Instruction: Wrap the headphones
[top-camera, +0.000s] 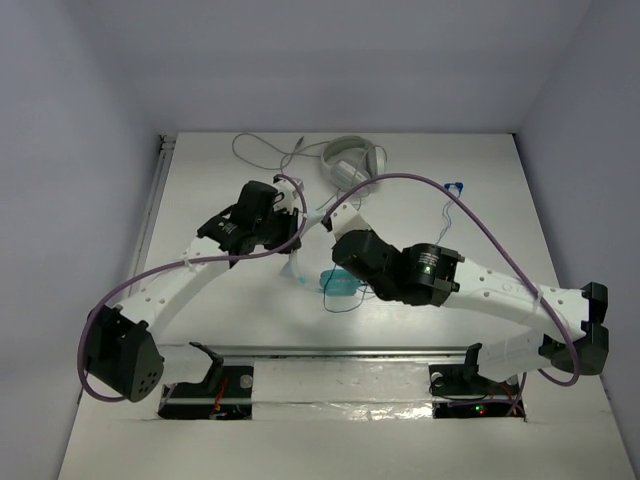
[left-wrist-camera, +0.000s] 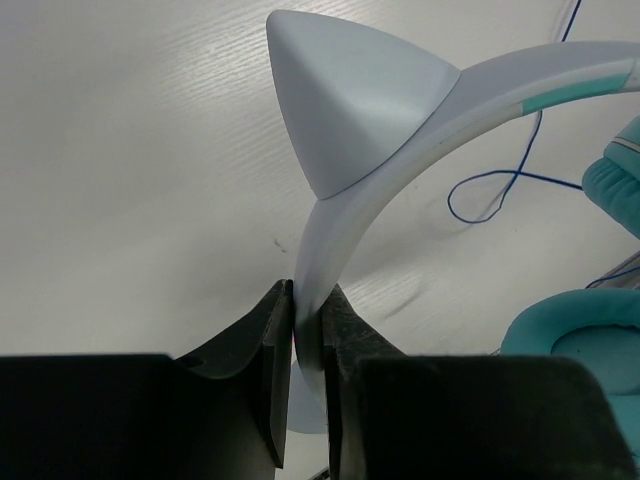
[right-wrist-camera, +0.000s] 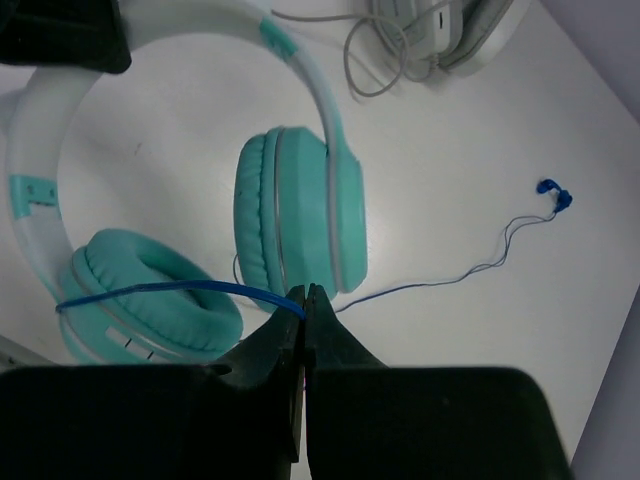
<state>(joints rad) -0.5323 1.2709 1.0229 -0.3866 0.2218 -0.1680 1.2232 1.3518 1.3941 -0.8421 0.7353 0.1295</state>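
- Teal headphones (right-wrist-camera: 300, 210) are held up over the white table (right-wrist-camera: 470, 250), with the ear cups just ahead of the right gripper (right-wrist-camera: 304, 300) and to its left.
- The right gripper's jaws are pinched together on the thin blue cable (right-wrist-camera: 160, 289) — the strand runs leftward from the fingertips across the nearer ear cup (right-wrist-camera: 150, 310), and its earbud end (right-wrist-camera: 553, 192) trails away to the right.
- The left gripper (left-wrist-camera: 307, 315) clamps narrowly on the pale headband (left-wrist-camera: 400, 150), just below a pointed cat-ear (left-wrist-camera: 350, 100).
- Grey-white headphones (right-wrist-camera: 440, 30) sit beyond the right gripper, well apart.
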